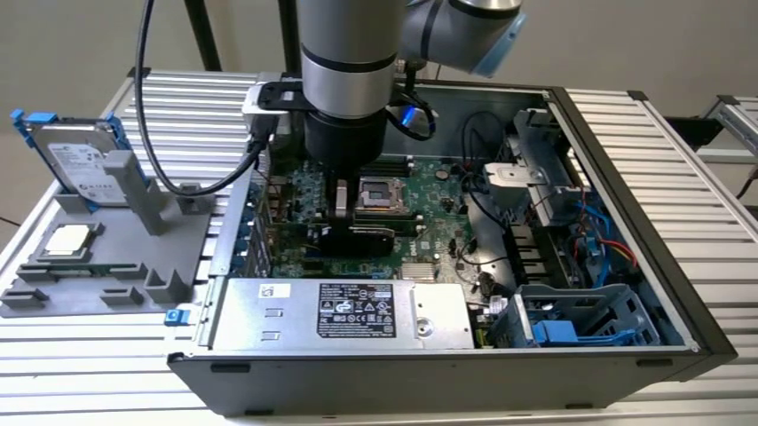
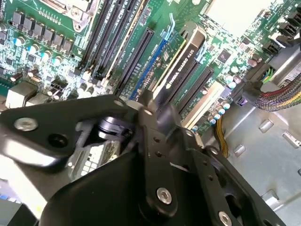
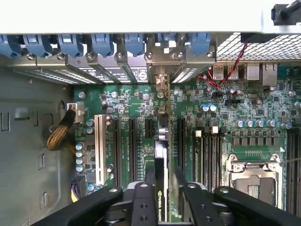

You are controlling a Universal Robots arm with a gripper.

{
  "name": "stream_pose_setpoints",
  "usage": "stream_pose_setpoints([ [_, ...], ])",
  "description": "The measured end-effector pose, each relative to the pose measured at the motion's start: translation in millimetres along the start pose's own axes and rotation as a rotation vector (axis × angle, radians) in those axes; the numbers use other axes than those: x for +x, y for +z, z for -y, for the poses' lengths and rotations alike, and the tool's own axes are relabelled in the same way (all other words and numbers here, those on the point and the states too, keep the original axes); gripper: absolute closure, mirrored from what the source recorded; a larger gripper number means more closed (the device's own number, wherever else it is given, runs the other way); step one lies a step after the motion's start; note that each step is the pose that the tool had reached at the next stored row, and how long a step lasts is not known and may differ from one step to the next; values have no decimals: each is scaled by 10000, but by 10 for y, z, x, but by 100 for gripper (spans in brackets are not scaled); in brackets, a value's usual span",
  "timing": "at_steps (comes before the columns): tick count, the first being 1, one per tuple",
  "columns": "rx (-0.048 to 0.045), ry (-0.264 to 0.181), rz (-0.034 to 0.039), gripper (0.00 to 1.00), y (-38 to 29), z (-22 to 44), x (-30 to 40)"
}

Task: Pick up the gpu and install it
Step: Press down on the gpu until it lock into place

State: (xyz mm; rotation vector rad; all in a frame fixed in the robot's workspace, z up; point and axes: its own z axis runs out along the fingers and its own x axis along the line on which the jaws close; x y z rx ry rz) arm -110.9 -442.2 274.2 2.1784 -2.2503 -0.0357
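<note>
**GPU's down at the slots, gripper clamped on it**

So the gripper [image 3: 162, 200] is down inside the open PC case [image 1: 616, 222], right over the motherboard [image 3: 225, 113], fingers closed on the gpu [image 3: 161, 155]. The card stands on edge between them, running out ahead of the gripper in line with the expansion slots [image 3: 131, 141], its bracket end up by the case's rear wall. Beyond the gripper's side sits the empty CPU socket [image 3: 251, 176]. Can't tell if it's fully seated.
</note>
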Motion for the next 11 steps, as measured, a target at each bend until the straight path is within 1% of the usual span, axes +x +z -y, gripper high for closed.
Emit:
stream_pose_setpoints([
  [1,1,0,-2,100,0,0,0],
  [3,2,2,-62,100,0,0,0],
  [11,3,3,-96,100,0,0,0],
])
